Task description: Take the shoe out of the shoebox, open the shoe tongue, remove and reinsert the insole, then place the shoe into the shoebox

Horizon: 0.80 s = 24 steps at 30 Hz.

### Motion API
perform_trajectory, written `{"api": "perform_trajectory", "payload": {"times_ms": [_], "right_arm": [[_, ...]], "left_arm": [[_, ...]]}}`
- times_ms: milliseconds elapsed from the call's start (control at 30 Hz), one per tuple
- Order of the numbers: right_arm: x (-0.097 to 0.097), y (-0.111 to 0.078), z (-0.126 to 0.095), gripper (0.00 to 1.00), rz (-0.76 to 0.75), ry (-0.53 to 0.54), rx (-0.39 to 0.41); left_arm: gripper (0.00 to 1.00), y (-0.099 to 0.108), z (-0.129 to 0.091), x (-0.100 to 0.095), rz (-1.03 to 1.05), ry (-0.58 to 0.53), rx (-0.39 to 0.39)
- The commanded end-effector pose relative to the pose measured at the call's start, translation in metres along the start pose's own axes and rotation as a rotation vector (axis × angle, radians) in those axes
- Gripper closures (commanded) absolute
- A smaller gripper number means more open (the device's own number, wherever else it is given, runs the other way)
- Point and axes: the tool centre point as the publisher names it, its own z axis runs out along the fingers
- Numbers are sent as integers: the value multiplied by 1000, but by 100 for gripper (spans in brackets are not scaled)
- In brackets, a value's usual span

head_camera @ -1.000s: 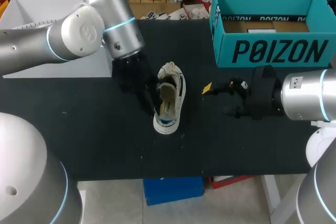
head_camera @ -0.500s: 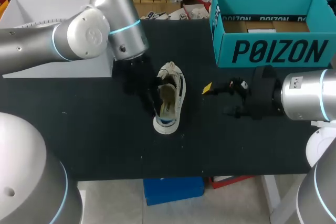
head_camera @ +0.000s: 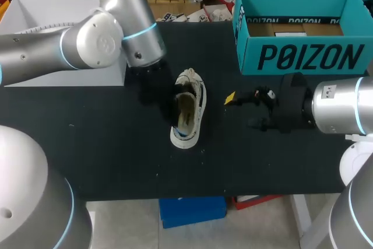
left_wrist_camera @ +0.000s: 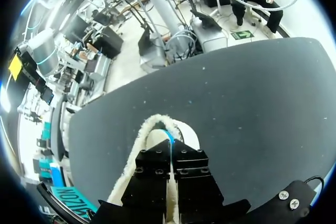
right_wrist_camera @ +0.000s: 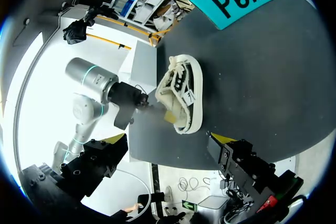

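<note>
Item one, your left gripper [left_wrist_camera: 170, 149]: black fingers were pressed together with only a hairline pale seam between them. It sat over the opening of the cream, fleece-collared low shoe [left_wrist_camera: 137, 141] with a white rubber sole. Whether anything was pinched in that seam, you could not tell. Item two, the shoe: it stood on its sole on the black table [head_camera: 116, 155], toe toward the far edge, outside the box and between your two grippers. Item three, your right gripper [head_camera: 240, 111]: fingers were spread wide, near the shoe's right side but apart from it. Item four, the open teal cardboard shoebox [head_camera: 297, 56]: it stood at the table's far right, well apart from the shoe.
</note>
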Motion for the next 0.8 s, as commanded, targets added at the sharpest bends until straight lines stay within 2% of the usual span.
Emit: {"api": "perform_trajectory", "payload": {"times_ms": [33,267,533,600,633,733,767,800], "right_arm": [[0,0,0,0,0,-2,0],[0,0,0,0,0,-2,0],[0,0,0,0,0,-2,0],[0,0,0,0,0,-2,0],[0,0,0,0,0,-2,0],[0,0,0,0,0,-2,0],[0,0,0,0,0,-2,0],[0,0,0,0,0,-2,0]], "left_arm": [[100,1,3,-6,8,20,-2],[100,2,13,-6,12,65,22],[100,-4,19,-1,-2,120,87],[80,-8,14,-2,3,116,94],[60,-10,10,-3,7,109,97],[48,-16,-3,-5,32,111,89],[40,-18,-7,-6,33,111,87],[40,-20,-11,-6,38,108,83]]}}
